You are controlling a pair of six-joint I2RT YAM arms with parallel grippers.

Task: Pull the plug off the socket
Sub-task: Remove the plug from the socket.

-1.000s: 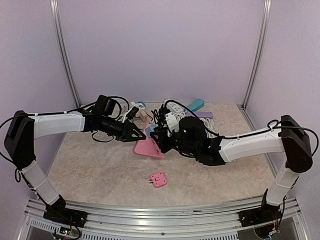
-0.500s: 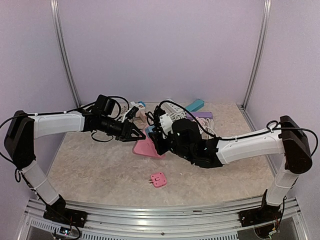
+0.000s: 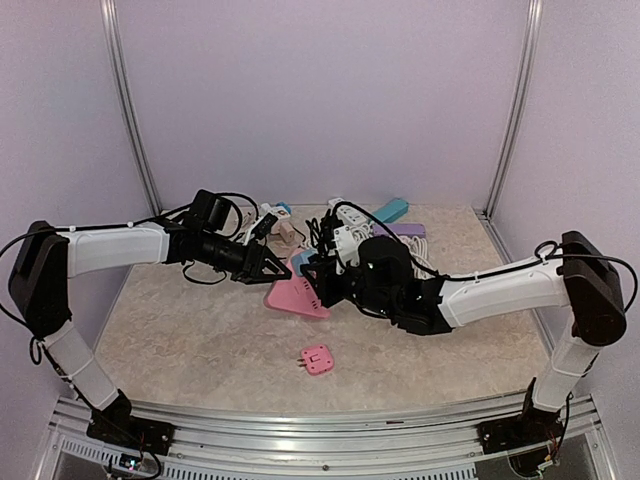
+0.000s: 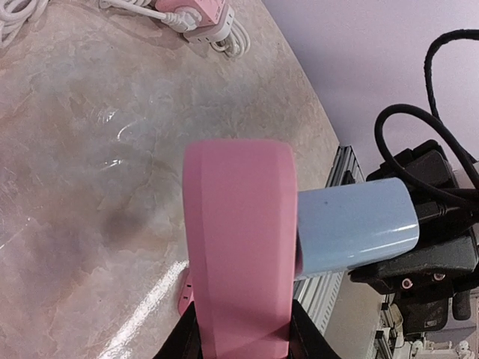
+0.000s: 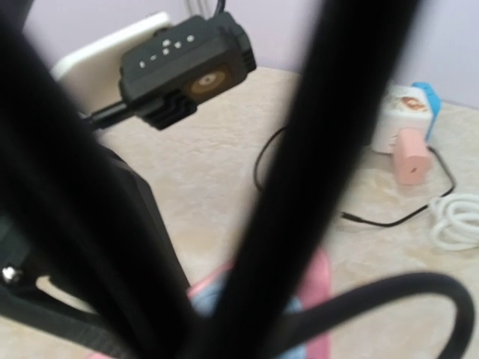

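Top external: both arms reach inward over mid-table, forearms nearly level, meeting tip to tip. Left gripper (image 3: 283,269) is clamped on the pink socket (image 4: 238,247), fingers (image 4: 185,342) on its two sides. I see the socket's long axis running straight out from them. Blue plug (image 4: 355,228) sits in the socket's side, pointing across at the right gripper (image 3: 316,278), which touches its far end; can't tell whether that one has closed

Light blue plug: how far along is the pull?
Done: left gripper clamps the pink plastic socket block, and right gripper appears closed on the light blue plug. In hand: the pull itself. Left: the plug sits flush against the block in the left wrist view, no gap showing, so separation is not yet done.
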